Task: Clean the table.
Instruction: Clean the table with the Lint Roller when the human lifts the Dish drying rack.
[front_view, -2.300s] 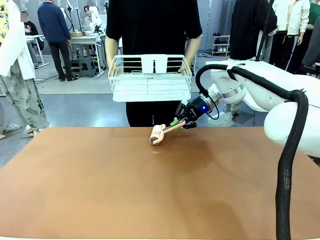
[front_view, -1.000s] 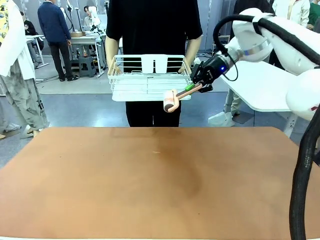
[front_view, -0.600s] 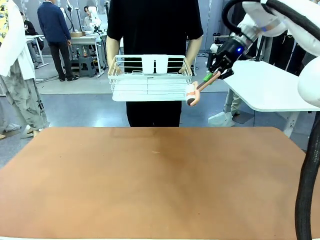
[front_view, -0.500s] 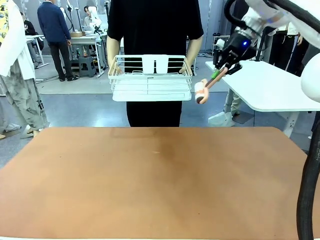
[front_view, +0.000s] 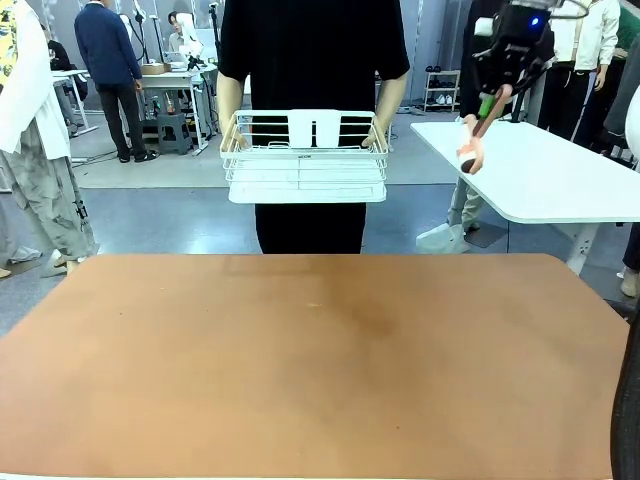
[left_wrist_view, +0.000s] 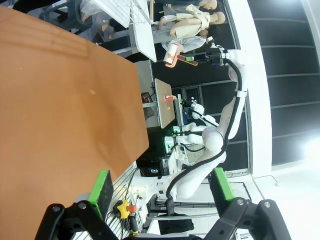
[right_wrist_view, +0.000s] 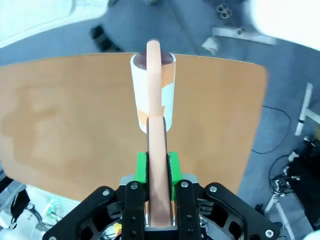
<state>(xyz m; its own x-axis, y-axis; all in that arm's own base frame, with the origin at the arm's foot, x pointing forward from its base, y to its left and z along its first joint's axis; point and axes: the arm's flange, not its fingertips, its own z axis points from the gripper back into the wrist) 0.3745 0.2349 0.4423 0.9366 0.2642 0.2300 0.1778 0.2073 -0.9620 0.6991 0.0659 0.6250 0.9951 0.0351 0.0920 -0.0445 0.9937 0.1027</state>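
Note:
The table (front_view: 300, 370) has a bare reddish-brown top. My right gripper (front_view: 489, 100) is high at the far right, shut on the pink handle of a lint roller (front_view: 469, 156) whose white roll hangs down over the white side table. In the right wrist view the green pads (right_wrist_view: 142, 167) clamp the roller's handle (right_wrist_view: 156, 150), with the roll (right_wrist_view: 152, 90) beyond and the table (right_wrist_view: 75, 125) far below. My left gripper (left_wrist_view: 160, 186) stands open with nothing between its fingers, beside the table (left_wrist_view: 55, 120); that view also catches the roller (left_wrist_view: 172, 53) far off.
A person in black stands at the far side holding a white wire rack (front_view: 305, 160) level above the table's far edge. A white-topped side table (front_view: 540, 175) stands to the right. Other people stand in the background at left.
My right arm lifted the roller off the table's far part, then swung it up and to the right, past the rack, to above the white side table. The grip stayed shut.

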